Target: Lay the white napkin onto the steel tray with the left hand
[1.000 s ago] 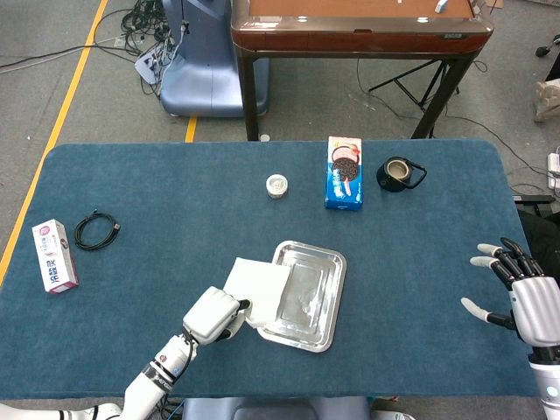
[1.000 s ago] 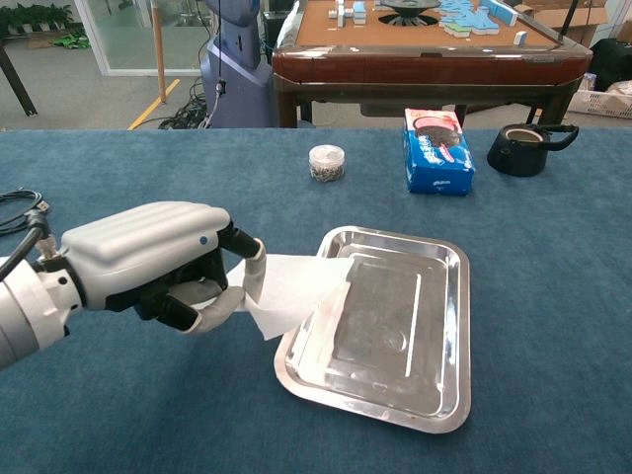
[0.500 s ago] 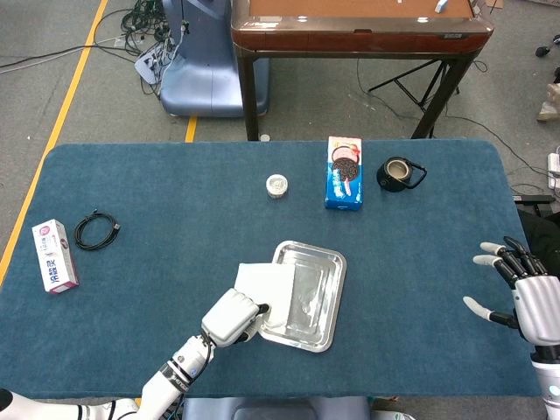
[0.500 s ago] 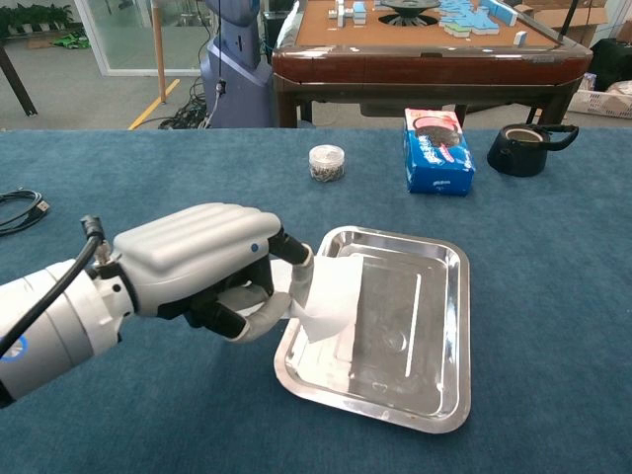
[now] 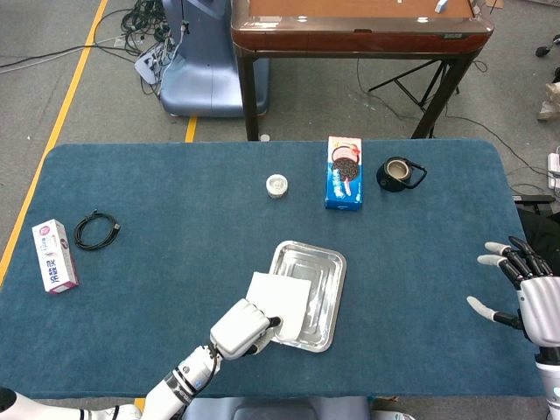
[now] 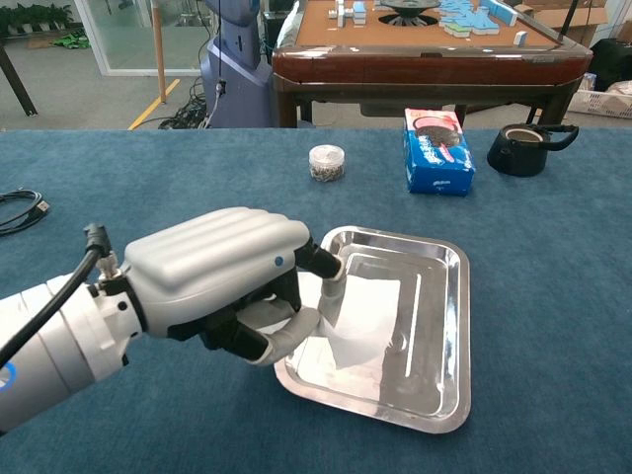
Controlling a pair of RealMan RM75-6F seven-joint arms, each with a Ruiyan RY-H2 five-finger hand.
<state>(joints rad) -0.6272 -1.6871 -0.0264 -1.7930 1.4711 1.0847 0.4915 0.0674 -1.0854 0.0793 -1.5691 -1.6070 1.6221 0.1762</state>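
Observation:
My left hand (image 5: 241, 329) (image 6: 225, 281) pinches the near-left corner of the white napkin (image 5: 282, 298) (image 6: 360, 314) at the near left edge of the steel tray (image 5: 322, 264) (image 6: 437, 326). The napkin hangs tilted over the tray's left half, its far end inside the tray. In the head view part of the napkin sticks out past the tray's left rim. My right hand (image 5: 528, 291) hovers open at the table's right edge, fingers spread, holding nothing, far from the tray.
Behind the tray stand a small clear jar (image 5: 276, 185) (image 6: 327, 163), a blue cookie box (image 5: 343, 172) (image 6: 437, 151) and a black teapot (image 5: 400, 173) (image 6: 524, 148). A black cable (image 5: 94, 231) and a white-pink box (image 5: 53, 255) lie at the far left.
My left hand has carried the napkin rightward, from beside the tray's left rim to over the tray's left half. The right hand has barely moved.

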